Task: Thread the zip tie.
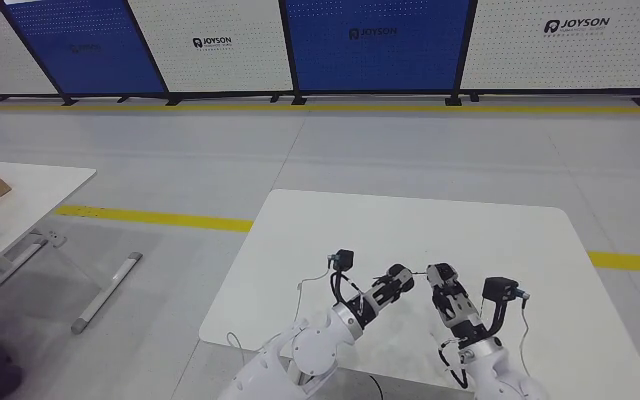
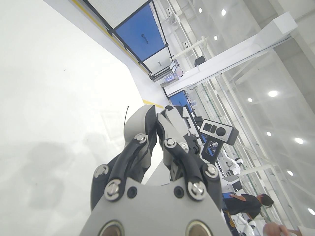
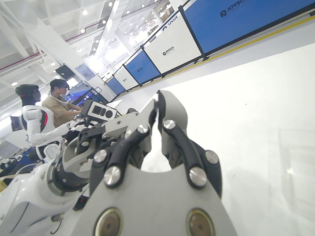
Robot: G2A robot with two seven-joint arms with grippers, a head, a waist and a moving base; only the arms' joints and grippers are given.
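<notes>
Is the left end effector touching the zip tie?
Cannot tell: left wrist view shows the zip tie emerging from behind the left end effector, contact hidden.

Blue-and-white partition panels (image 1: 375,45) are lining grey floor (image 1: 300,150); yellow line (image 1: 150,216) is running past white worktop (image 1: 420,230); ceiling lights (image 2: 272,93) are glowing.

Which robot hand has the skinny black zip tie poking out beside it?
The left gripper: the thin black zip tie pokes out beside its shut jaws. The right gripper is shut too, with white table behind it.
</notes>
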